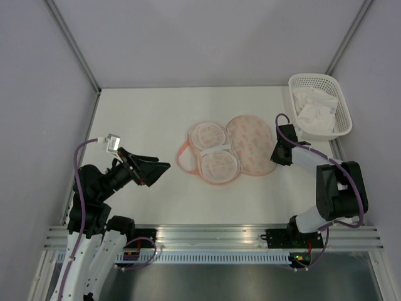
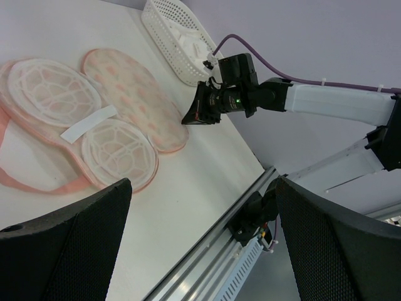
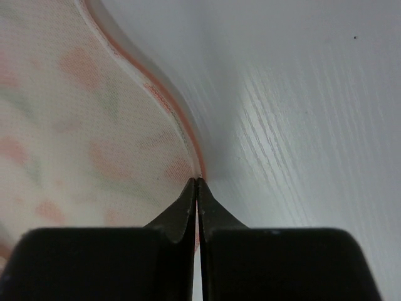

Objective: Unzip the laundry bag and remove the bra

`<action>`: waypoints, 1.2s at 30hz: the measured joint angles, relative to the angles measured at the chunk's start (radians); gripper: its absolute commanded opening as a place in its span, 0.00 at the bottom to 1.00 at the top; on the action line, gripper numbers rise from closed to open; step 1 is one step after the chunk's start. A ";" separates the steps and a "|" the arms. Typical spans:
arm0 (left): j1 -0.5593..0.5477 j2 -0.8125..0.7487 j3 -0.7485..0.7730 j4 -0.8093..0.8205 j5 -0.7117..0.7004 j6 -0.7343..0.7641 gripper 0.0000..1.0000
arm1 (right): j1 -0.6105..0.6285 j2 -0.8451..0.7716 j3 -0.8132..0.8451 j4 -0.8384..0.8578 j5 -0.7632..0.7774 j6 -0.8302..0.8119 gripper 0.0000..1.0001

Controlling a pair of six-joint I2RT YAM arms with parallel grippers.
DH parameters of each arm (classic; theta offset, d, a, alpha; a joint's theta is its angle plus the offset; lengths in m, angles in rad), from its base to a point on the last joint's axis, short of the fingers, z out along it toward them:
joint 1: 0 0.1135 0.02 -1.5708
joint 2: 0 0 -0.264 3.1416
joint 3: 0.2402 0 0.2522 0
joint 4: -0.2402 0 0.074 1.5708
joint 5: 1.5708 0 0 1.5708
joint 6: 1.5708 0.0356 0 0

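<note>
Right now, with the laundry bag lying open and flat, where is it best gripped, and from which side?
Grip the pink loop strap at the left end of the laundry bag, coming from the left with the open left hand. The bag lies flat, but the loop bows out clear of it, so fingers can close around it. The right hand is shut at its right edge.

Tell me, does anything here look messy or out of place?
Only mildly: the laundry bag lies splayed open mid-table, its white lattice cups exposed, and white fabric sits crumpled in the basket.
</note>
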 measured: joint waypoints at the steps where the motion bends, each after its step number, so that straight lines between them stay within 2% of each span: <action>1: 0.000 0.000 0.000 0.000 0.000 0.000 0.99 | 0.000 -0.011 0.000 -0.008 -0.002 -0.003 0.01; 6: 0.000 0.000 0.000 0.000 0.000 0.000 1.00 | 0.012 -0.158 0.038 -0.070 -0.022 -0.023 0.01; 12: 0.000 -0.005 0.000 0.000 0.000 0.000 0.99 | 0.090 -0.264 0.226 -0.069 -0.150 -0.095 0.00; 17: 0.000 -0.023 0.000 -0.002 -0.001 0.000 1.00 | 0.175 -0.198 0.321 -0.050 -0.335 -0.185 0.00; 25: 0.000 -0.057 0.000 -0.028 -0.012 0.000 1.00 | 0.353 -0.057 0.323 -0.027 -0.621 -0.293 0.00; 30: 0.000 -0.069 0.000 -0.045 -0.027 0.000 1.00 | 0.419 0.029 0.323 -0.038 -0.689 -0.326 0.00; 36: 0.000 -0.070 0.000 -0.057 -0.029 0.000 1.00 | 0.457 0.056 0.322 -0.071 -0.708 -0.349 0.01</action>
